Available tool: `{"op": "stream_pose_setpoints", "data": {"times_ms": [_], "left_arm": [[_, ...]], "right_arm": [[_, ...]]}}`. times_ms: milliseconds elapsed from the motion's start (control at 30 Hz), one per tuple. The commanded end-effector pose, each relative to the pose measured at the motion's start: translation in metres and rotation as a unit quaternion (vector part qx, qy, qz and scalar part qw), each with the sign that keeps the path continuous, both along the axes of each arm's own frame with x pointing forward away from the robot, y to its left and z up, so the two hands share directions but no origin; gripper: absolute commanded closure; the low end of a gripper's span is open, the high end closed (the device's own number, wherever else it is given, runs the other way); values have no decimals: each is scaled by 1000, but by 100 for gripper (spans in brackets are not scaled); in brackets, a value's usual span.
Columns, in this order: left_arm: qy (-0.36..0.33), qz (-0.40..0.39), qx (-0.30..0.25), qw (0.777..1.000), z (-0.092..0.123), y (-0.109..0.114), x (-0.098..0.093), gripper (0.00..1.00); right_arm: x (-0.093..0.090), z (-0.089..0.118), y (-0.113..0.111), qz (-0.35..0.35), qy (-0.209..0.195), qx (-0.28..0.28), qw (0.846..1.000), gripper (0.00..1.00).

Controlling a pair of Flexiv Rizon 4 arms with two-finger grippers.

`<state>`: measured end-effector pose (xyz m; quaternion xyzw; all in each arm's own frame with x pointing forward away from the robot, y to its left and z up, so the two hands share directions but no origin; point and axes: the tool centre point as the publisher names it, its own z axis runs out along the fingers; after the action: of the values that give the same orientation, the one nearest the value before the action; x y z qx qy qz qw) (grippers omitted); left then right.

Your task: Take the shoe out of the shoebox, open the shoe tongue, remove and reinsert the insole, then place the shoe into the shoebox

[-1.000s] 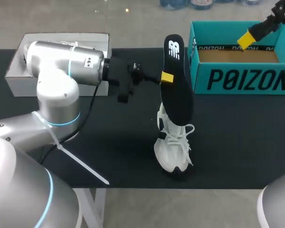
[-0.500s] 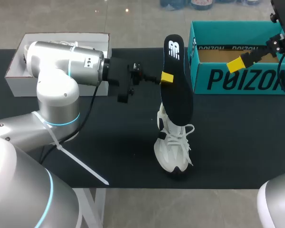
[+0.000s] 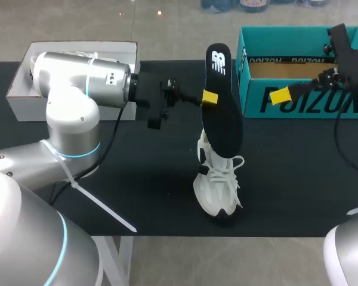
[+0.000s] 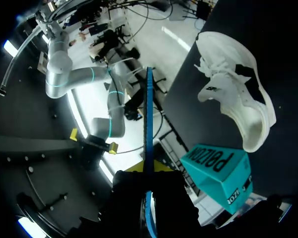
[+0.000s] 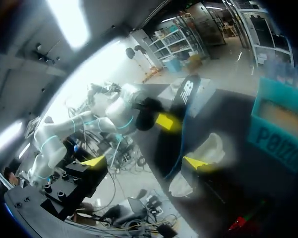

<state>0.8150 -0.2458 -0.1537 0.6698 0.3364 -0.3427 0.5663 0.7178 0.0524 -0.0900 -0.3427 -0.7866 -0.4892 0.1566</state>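
L gripper [image 3: 210, 97] is clamped on the black foam insole [image 3: 222, 113], one yellow tip showing on the insole's near face abt a third of the way down from the top. In the L wrist view the insole [image 4: 149, 114] runs edge-on straight btwn the fingers of the L gripper [image 4: 149, 171], pinched from both sides w/ no visible gap. The insole stands nearly upright above the black table [image 3: 298, 179]. Its logo end is up and its lower end sits at the collar of the white lace-up sneaker [image 3: 218, 182]; can't tell if it's inside the shoe or just against it. The sneaker rests on its sole on the table, toe toward the front edge, outside the teal cardboard shoebox [image 3: 304, 98], which sits open at the R rear. R gripper [image 3: 280, 95] hangs in front of the shoebox's front wall, well apart from sneaker and insole. In the R wrist view the R gripper [image 5: 145, 162] has its yellow tips spread wide w/ nothing btwn them. A white open cardboard box [image 3: 24, 107] sits at L rear, behind the L arm.
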Motion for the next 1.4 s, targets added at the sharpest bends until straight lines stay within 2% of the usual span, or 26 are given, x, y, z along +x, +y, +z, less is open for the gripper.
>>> {"op": "stream_pose_setpoints", "data": {"times_ms": [33, 333, 733, 1033, 1400], "left_arm": [[-1, 1, 0, 1000, -1, -1, 0, 100], [-1, 1, 0, 1000, -1, -1, 0, 100], [-1, 1, 0, 1000, -1, -1, 0, 100], [-1, 1, 0, 1000, -1, -1, 0, 100], [-1, 1, 0, 1000, -1, -1, 0, 100]], "right_arm": [[8, -14, 6, 9, 1, 32, 999, 0], [32, -29, 21, 17, -7, 38, 999, 0], [50, -46, 43, 37, -12, 40, 998, 0], [58, -58, 45, 39, -9, 37, 999, 0], [58, -64, 66, 55, -3, 40, 998, 0]]}}
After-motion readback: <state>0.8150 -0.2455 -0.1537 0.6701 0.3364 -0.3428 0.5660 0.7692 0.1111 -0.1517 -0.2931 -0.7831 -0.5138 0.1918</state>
